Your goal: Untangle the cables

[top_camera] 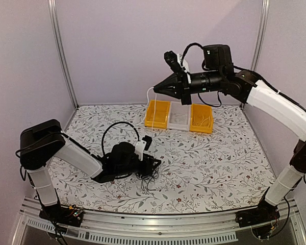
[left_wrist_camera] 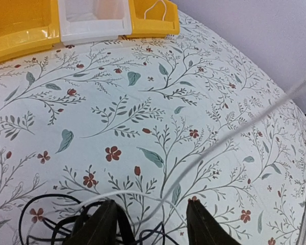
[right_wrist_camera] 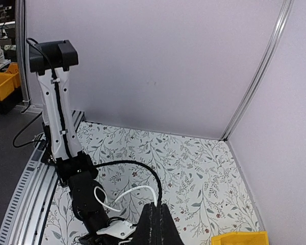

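Near left, low on the table (top_camera: 219,163), the left claw (left_wrist_camera: 150,206) is spread astride the tangled black cables (top_camera: 147,179). High at the far side, the right claw (top_camera: 154,90) is pressed together on a white cable (left_wrist_camera: 219,143).

Items: black cables (top_camera: 149,178); one white strand (top_camera: 147,99).
Black cables, look: several thin, dark, flexible wires.
Black cables, state: knotted into a loose, wiry clump, with open loops spilling out at its edges.
Black cables, position: lying on the table (top_camera: 219,168), left of centre and toward the near edge. Some loops run between the parted fingers of the left gripper (left_wrist_camera: 153,224).
White strand, look: thin, pale, single line.
White strand, state: lifted and drawn nearly straight over most of its length, curving at the low end and at the top.
White strand, position: low end among the black cables; top end pinched at the tips of the right gripper (top_camera: 154,89), well above the table.
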